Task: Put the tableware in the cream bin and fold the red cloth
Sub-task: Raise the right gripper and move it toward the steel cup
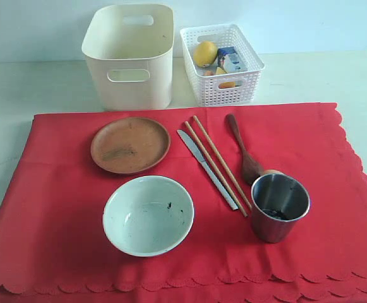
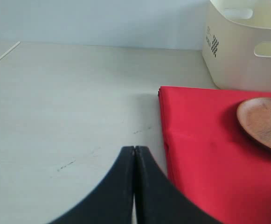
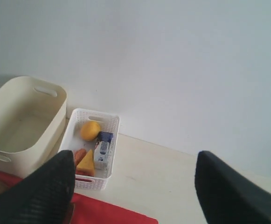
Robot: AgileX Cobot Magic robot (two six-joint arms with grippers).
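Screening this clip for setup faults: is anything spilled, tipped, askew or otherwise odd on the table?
Nothing is tipped or spilled. The only oddity is dirt: dark specks inside the bowl, a smear on the plate and dark residue inside the cup.

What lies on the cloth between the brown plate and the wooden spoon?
The exterior view shows the metal knife and the pair of chopsticks, side by side on the red cloth, between the plate and the spoon.

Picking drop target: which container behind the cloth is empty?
The tall smooth-walled cream bin, left in the exterior view; the white lattice basket beside it holds a lemon and more.
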